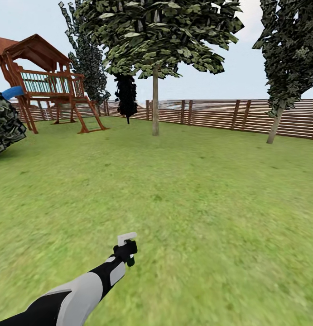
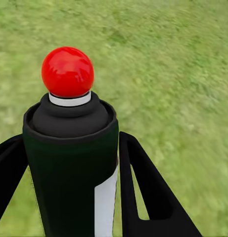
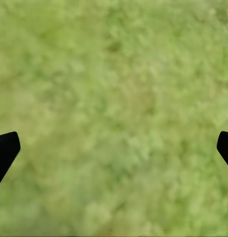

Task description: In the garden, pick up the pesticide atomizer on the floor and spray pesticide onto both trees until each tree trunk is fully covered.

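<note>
Left wrist view: left gripper clamps pesticide atomizer above lawn.

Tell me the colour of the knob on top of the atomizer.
Glossy red knob, atop the near-black pesticide atomizer; clearest in the left wrist view.

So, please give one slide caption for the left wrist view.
Left gripper holding the dark pesticide atomizer above the lawn.

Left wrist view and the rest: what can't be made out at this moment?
- Pesticide atomizer: base cut off by the left wrist picture's edge; left gripper fingers flank it.
- Right gripper: fingertips alone, at the right wrist picture's edges.
- Right-hand tree: crown cut off in the head view.
</note>
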Available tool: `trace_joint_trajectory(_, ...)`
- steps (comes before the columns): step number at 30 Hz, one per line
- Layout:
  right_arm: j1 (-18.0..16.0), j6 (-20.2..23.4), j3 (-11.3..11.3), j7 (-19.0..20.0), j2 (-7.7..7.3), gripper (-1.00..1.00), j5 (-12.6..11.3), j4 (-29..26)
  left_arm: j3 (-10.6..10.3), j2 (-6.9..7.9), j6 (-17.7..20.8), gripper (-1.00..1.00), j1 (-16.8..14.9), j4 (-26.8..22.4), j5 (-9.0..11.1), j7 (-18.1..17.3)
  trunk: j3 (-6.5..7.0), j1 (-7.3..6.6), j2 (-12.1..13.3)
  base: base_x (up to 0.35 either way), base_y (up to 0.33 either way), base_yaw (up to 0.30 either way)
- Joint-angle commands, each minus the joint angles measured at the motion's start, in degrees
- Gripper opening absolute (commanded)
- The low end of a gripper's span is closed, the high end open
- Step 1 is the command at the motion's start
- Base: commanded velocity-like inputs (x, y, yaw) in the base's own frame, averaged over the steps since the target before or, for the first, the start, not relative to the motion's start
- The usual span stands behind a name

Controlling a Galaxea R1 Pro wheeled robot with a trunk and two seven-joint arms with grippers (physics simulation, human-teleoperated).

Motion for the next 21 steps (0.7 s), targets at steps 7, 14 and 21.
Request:
trace_joint_trajectory(7, 0.0, -0.3, -0.4, 0.0, 0.02, 1.00, 0.2, 0.1, 0.1, -0.01, -0.2, -1.00, -0.1, 0.0, 0.2, 0.0, -0.06, 0.03, 0.0, 0.350, 0.000, 0.000)
trace_joint_trajectory(14, 0.0, -0.3, -0.4, 0.0, 0.02, 1.00, 0.2, 0.1, 0.1, -0.01, -0.2, -1.00, -0.1, 0.0, 0.2, 0.0, -0.06, 0.03, 0.0, 0.350, 0.000, 0.000)
trace_joint_trajectory(21, 0.0, -0.3, -0.4, 0.0, 0.02, 1.00, 0.2, 0.1, 0.1, -0.01, -0.2, -1.00, -0.1, 0.0, 0.2, 0.0, -0.06, 0.03, 0.0, 0.350, 0.000, 0.000)
